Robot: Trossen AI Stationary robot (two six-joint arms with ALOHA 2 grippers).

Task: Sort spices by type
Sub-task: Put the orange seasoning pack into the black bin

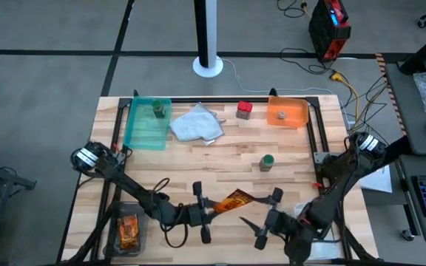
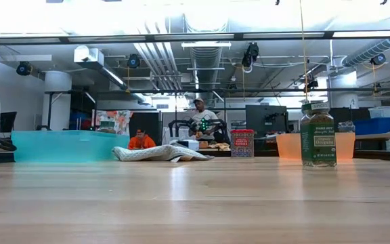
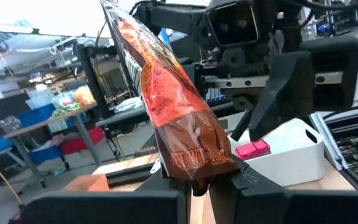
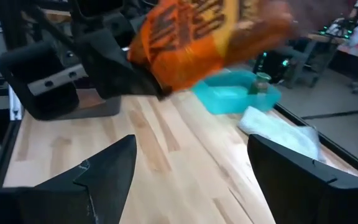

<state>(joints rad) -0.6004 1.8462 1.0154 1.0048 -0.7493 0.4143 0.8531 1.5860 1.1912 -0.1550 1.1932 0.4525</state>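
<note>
Packet (image 3: 178, 118), shiny, light and likely slippery, hung pinched by its lower edge in the clamped left tool (image 1: 200, 213), opposite the right tool (image 1: 271, 219), whose fingers stood apart.

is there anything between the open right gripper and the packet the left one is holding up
Nothing visible. The left gripper is shut on the orange-brown packet, held above the table's near edge. The right gripper is open just beside it, with only bare wooden table under the gap between them.
</note>
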